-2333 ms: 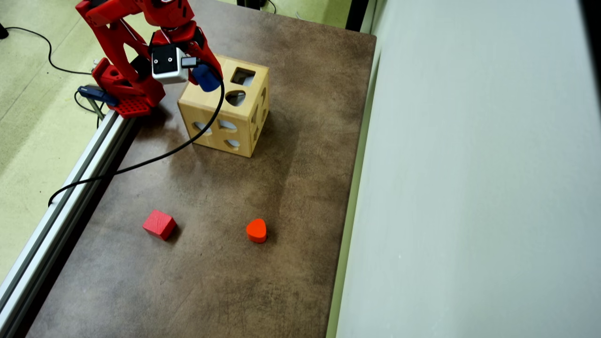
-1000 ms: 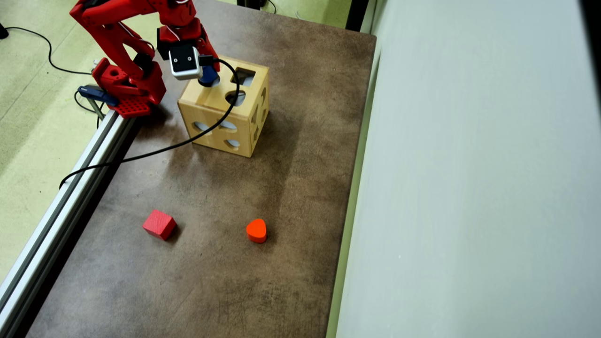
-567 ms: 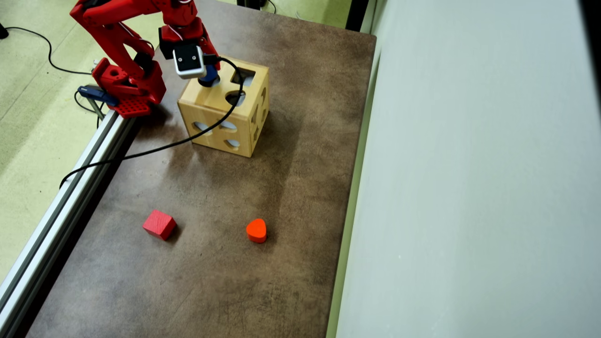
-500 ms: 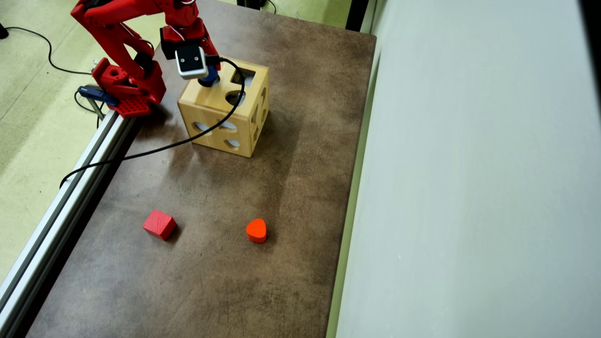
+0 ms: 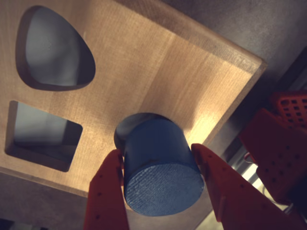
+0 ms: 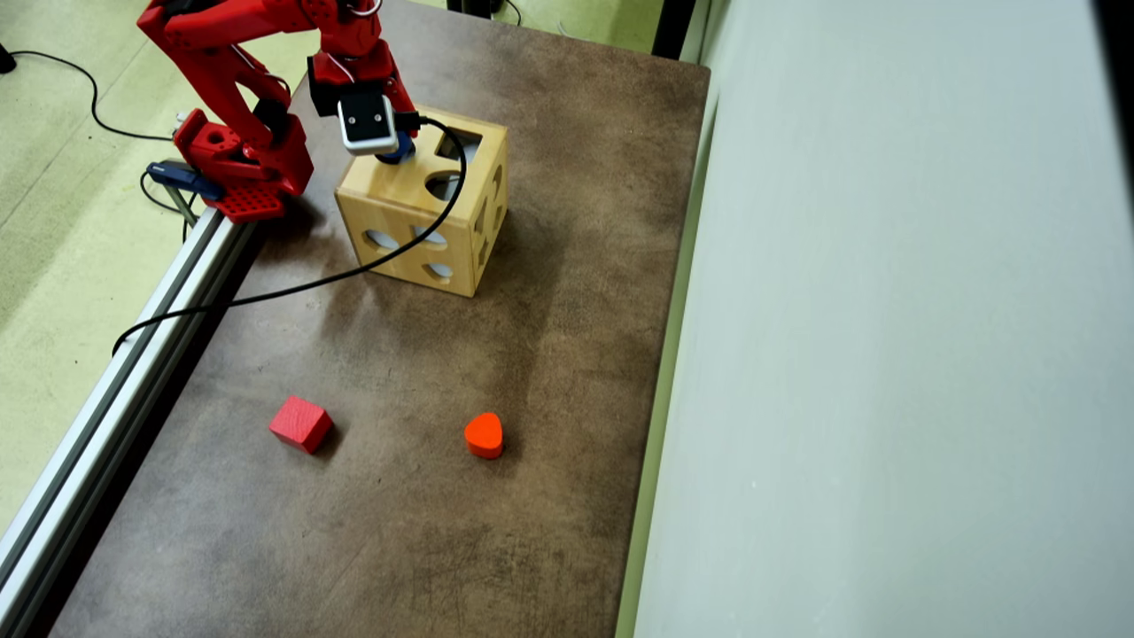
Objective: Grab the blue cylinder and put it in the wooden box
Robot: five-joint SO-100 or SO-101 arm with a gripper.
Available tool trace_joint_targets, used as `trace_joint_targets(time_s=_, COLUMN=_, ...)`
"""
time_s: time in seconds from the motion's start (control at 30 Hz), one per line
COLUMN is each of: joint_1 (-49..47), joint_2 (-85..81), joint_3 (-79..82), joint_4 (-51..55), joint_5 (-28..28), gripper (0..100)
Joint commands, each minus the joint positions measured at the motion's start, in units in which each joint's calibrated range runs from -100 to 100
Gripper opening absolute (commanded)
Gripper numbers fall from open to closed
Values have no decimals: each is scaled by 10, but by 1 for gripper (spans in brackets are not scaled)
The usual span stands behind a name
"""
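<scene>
The wrist view is dim and soft, with a warm bright patch on the wooden box point(image 5: 158, 72) near the frame's centre and dark corners (vignetting). The overhead view is evenly lit and sharp, the box casting a faint shadow on the table point(image 6: 532, 372).

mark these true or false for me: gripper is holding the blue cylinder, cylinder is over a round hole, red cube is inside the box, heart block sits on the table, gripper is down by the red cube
1. The gripper holds the blue cylinder. True.
2. The cylinder is at a round hole in the wooden box. True, its far end sits at that hole.
3. The red cube is inside the box. False, it lies on the table.
4. The heart block lies on the table. True.
5. The gripper is beside the red cube. False, it is above the box top.
</scene>
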Motion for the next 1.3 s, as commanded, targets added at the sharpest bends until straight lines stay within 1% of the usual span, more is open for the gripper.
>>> trace_joint_targets(time_s=0.0, joint_1=3, joint_2=4, joint_3=9, joint_4=-6, joint_5=-1, gripper=7)
trace_joint_targets(time_s=0.13, joint_1=4, joint_2=4, joint_3=5, joint_4=-15, joint_5=0, gripper=7)
trace_joint_targets(time_s=0.37, joint_1=52, joint_2=41, joint_3=4, joint_4=-92, joint_5=4, gripper=7)
trace_joint_targets(time_s=0.8, joint_1=46, joint_2=42, joint_3=9, joint_4=-84, joint_5=4, gripper=7)
trace_joint_targets(time_s=1.03, joint_1=29, joint_2=-31, joint_3=9, joint_4=-84, joint_5=2, gripper=7)
trace_joint_targets(time_s=1.27, joint_1=18, joint_2=-57, joint_3=5, joint_4=-84, joint_5=1, gripper=7)
